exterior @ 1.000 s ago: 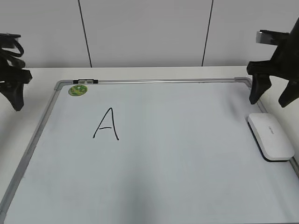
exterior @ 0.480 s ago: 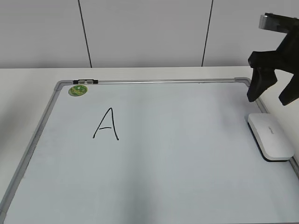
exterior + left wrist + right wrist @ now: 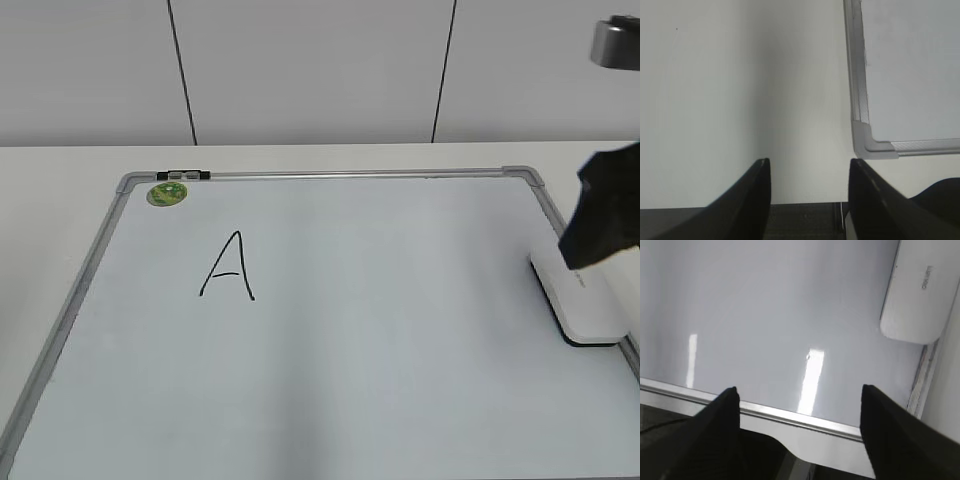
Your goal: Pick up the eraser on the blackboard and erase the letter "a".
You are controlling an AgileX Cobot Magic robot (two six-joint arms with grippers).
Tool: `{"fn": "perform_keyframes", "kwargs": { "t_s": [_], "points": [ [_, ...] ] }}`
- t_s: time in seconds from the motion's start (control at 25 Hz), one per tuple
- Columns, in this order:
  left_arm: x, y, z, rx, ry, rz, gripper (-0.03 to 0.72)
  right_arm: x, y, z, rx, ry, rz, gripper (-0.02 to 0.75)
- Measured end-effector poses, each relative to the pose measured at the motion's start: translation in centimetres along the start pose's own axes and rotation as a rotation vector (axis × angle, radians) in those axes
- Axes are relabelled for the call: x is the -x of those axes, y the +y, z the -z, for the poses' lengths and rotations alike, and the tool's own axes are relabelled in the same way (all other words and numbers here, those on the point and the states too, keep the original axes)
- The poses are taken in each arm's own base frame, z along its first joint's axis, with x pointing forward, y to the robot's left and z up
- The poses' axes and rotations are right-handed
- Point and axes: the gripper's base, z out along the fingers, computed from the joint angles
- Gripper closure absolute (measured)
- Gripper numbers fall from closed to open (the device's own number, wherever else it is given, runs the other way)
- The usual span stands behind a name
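Note:
The blackboard (image 3: 380, 320) is a white board with a grey frame lying flat on the table. The only letter I see on it is a tall capital "A" (image 3: 228, 268); no lowercase "a" shows. The white eraser (image 3: 588, 300) lies at the board's right edge and also shows in the right wrist view (image 3: 917, 290). My right gripper (image 3: 603, 222) hangs over the board's near edge, partly cut off by the frame edge. In the right wrist view it (image 3: 800, 389) is open and empty. My left gripper (image 3: 809, 161) is open and empty over bare table beside a board corner (image 3: 870, 145).
A small round green magnet (image 3: 166, 193) and a dark clip (image 3: 183, 175) sit at the board's far left corner. A white table (image 3: 60, 190) surrounds the board. A grey panelled wall (image 3: 300, 70) stands behind.
My left gripper has left the exterior view at the left. My right gripper has moved up and to the right and now overlaps the eraser's far end in the exterior view.

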Motion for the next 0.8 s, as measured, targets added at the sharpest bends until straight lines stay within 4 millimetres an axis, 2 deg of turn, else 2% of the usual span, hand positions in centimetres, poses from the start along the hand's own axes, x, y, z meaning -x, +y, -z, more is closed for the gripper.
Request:
{"fn": "perform_keyframes", "kwargs": {
  "t_s": [0.12, 0.16, 0.2, 0.36, 0.48, 0.52, 0.56, 0.72, 0.8],
  "points": [
    [-3.0, 0.2, 0.5, -0.003, -0.056, 0.005, 0.33, -3.9, -0.1, 1.0, 0.001, -0.051, 0.003, 0.183],
    [-4.1, 0.3, 0.7, -0.007, -0.081, 0.007, 0.334, -3.9, -0.1, 1.0, 0.001, -0.051, 0.003, 0.183],
    [-4.9, 0.3, 0.9, -0.012, -0.107, 0.003, 0.338, -6.7, -0.2, 1.5, 0.002, -0.076, 0.006, 0.183],
    [-7.9, 0.3, 1.7, -0.043, -0.204, -0.015, 0.351, -11.7, -0.5, 1.7, 0.0, -0.117, 0.013, 0.183],
    [-9.5, 0.5, 2.4, -0.048, -0.283, -0.014, 0.353, -15.2, -0.8, 1.9, -0.015, -0.184, 0.035, 0.183],
    [-10.0, 0.6, 2.6, -0.053, -0.309, -0.015, 0.353, -15.5, -0.9, 1.9, -0.017, -0.192, 0.037, 0.183],
    [-10.3, 0.6, 2.8, -0.057, -0.333, -0.016, 0.353, -17.2, -1.0, 1.9, -0.022, -0.235, 0.045, 0.183],
    [-11.3, 0.8, 3.4, -0.069, -0.407, -0.015, 0.356, -20.1, -1.5, 2.0, -0.056, -0.335, 0.068, 0.183],
    [-11.5, 0.8, 3.5, -0.081, -0.42, -0.018, 0.363, -20.9, -1.7, 1.9, -0.066, -0.369, 0.074, 0.183]
  ]
}}
